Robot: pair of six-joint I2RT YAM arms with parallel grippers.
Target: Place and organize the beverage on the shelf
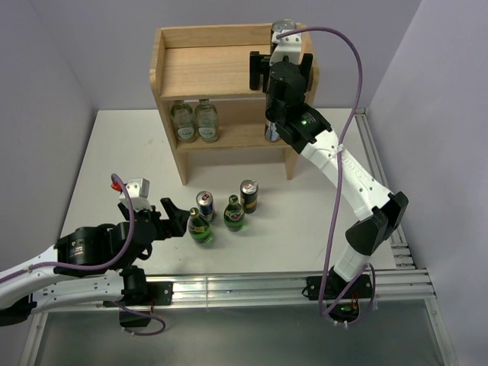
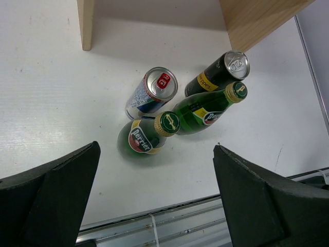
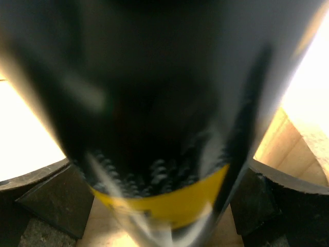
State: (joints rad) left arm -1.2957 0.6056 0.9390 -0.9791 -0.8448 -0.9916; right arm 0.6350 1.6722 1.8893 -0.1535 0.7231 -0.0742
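Observation:
My right gripper (image 1: 284,57) is open around a tall black can with a yellow label (image 1: 284,29) at the right end of the wooden shelf's top board (image 1: 206,65). In the right wrist view that can (image 3: 164,128) fills the space between my fingers (image 3: 46,200). On the table stand two green bottles (image 1: 200,227) (image 1: 234,215), a blue-and-silver can (image 1: 204,203) and a second black can (image 1: 248,195). My left gripper (image 1: 152,217) is open and empty, just left of them. The left wrist view shows the near bottle (image 2: 146,136), the far bottle (image 2: 205,108), the slim can (image 2: 151,92) and the black can (image 2: 218,74) ahead of my gripper (image 2: 155,149).
Two clear glass bottles (image 1: 194,120) stand on the shelf's lower tier at the left. A silvery can-like thing (image 1: 271,133) shows on that tier under my right arm. Metal rails (image 1: 267,286) run along the near table edge. Walls close in behind and on both sides.

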